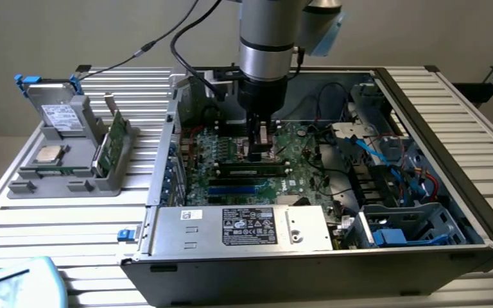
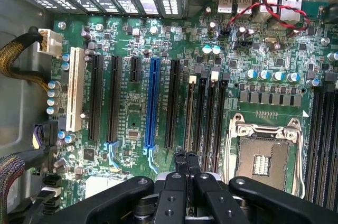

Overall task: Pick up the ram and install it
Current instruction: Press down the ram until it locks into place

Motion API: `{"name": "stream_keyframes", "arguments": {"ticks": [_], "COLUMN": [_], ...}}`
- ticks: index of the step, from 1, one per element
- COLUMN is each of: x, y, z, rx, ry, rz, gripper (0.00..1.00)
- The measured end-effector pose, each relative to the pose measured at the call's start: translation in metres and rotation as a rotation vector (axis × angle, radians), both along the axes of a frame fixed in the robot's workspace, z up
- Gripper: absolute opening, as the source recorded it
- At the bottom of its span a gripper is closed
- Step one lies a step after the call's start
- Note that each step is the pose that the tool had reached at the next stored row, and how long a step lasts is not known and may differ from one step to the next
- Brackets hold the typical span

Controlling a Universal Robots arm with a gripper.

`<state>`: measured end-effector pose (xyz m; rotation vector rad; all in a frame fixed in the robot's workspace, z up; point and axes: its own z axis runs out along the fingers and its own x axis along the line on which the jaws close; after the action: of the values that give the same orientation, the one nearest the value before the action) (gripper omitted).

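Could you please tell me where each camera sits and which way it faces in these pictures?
Exterior view: off the arm, raised, looking down into the open computer case; shows the arm and shut pincer above the ram.
Wrist view: on the wrist, looking down at the motherboard; shows the pincer.
Shared: motherboard, pincer.

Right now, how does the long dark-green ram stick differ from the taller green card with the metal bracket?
The ram stick is long and low; the green card is taller, with a metal bracket. The ram stick sits among motherboard slots inside the case, under the shut gripper; the green card stands in the grey holder outside, at the exterior view's left. Both are green boards on edge.
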<state>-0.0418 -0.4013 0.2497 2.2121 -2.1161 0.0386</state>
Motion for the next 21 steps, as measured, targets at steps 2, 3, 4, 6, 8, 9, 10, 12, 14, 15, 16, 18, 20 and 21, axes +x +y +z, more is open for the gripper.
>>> {"name": "stream_keyframes", "arguments": {"ticks": [2, 3, 4, 6, 8, 9, 10, 12, 14, 15, 16, 18, 20, 21], "x": [0.0000, 0.0000, 0.0000, 0.0000, 0.0000, 0.0000, 0.0000, 0.0000, 0.0000, 0.0000, 0.0000, 0.0000, 0.0000, 0.0000], "y": [0.0001, 0.0001, 0.0001, 0.0000, 0.0000, 0.0000, 0.0000, 0.0000, 0.0001, 0.0000, 0.0000, 0.0000, 0.0000, 0.0000], "z": [-0.0001, -0.0001, -0.0002, -0.0002, -0.0003, -0.0003, -0.0003, -0.0004, -0.0004, -0.0005, -0.0005, -0.0005, -0.0006, -0.0007], "rx": [0.0000, 0.0001, 0.0002, 0.0001, 0.0001, 0.0001, 0.0001, 0.0001, 0.0001, 0.0001, 0.0001, 0.0000, 0.0001, 0.0001], "ry": [0.0000, -0.0001, -0.0001, -0.0001, -0.0001, -0.0001, -0.0001, -0.0001, -0.0001, 0.0000, 0.0000, 0.0000, 0.0000, 0.0000], "rz": [-0.032, -0.048, -0.065, -0.098, -0.135, -0.152, -0.172, -0.208, -0.244, -0.262, -0.280, -0.316, -0.353, -0.371], "gripper": [0.11, 0.11, 0.11, 0.11, 0.11, 0.11, 0.11, 0.11, 0.11, 0.11, 0.11, 0.11, 0.11, 0.11]}}
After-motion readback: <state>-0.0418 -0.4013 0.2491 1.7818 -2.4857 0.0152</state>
